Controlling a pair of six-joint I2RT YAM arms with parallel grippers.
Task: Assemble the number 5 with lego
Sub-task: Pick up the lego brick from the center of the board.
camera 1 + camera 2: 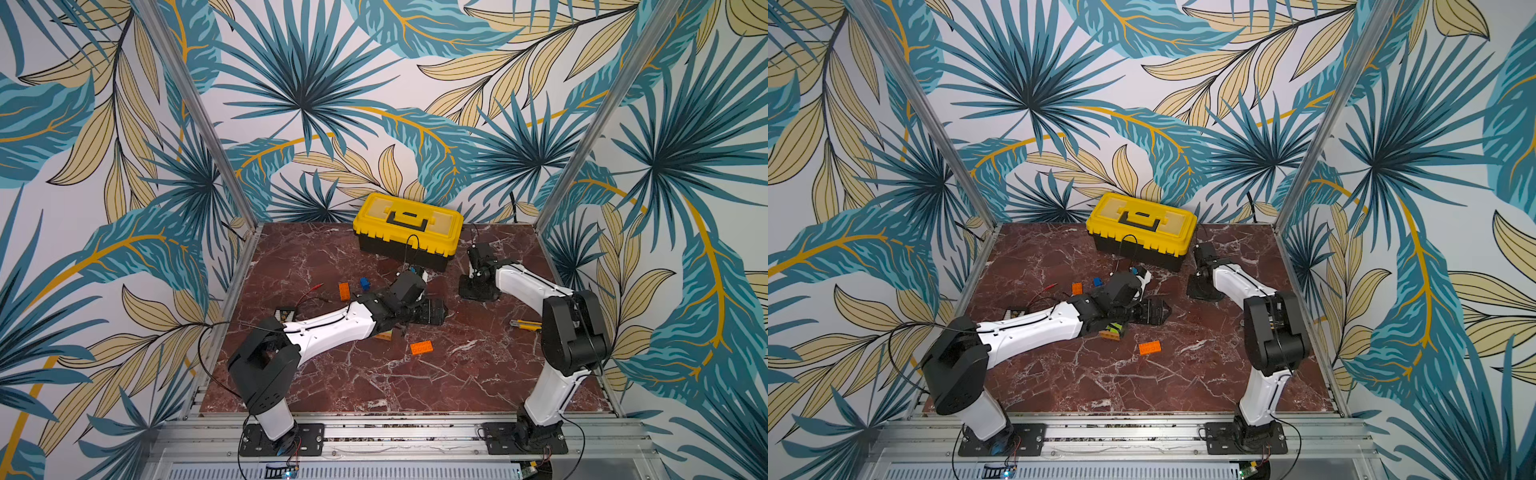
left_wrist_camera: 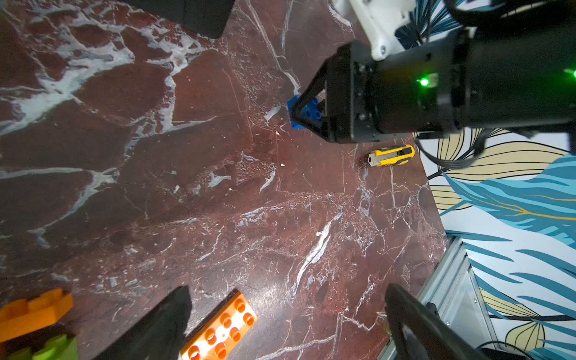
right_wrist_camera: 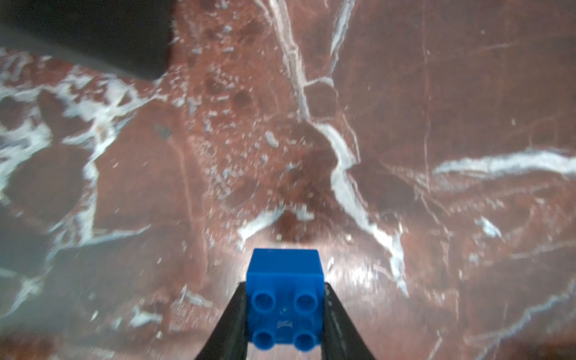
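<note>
Red-brown veined marble tabletop (image 1: 374,374), enclosed by leaf-patterned walls, with the assembly at an early stage. The right gripper (image 3: 285,314) is clamped on a small blue square four-stud plastic brick (image 3: 285,274), its fingers pressed to two opposite sides. The brick sits low, near the large yellow-and-black plastic toolbox (image 1: 407,228) at the back; whether it rests on the marble or is just lifted cannot be told. The left gripper (image 2: 286,324) hangs with its fingers wide apart and holds nothing. Beneath the left arm (image 1: 332,328) lies a small cluster of orange and lime-green bricks (image 1: 1111,330) (apparently joined, though mostly hidden). This seems the only built portion, and no digit can be read in it. Loose pieces: a long orange oblong brick (image 1: 422,347) nearer the front, and a second orange brick (image 1: 344,291) beside a second small blue brick (image 1: 365,283) further back. Most of the figure is judged left to build. Bystanders: a yellow-and-black utility knife (image 1: 525,325) by the right arm (image 1: 573,328), red and black wire leads (image 1: 316,291) and a small dark flat device (image 1: 286,313) on the left side. The left arm, stretched over the cluster, is judged the main obstruction to bringing the blue brick there; the toolbox crowds the right gripper's far side.
</note>
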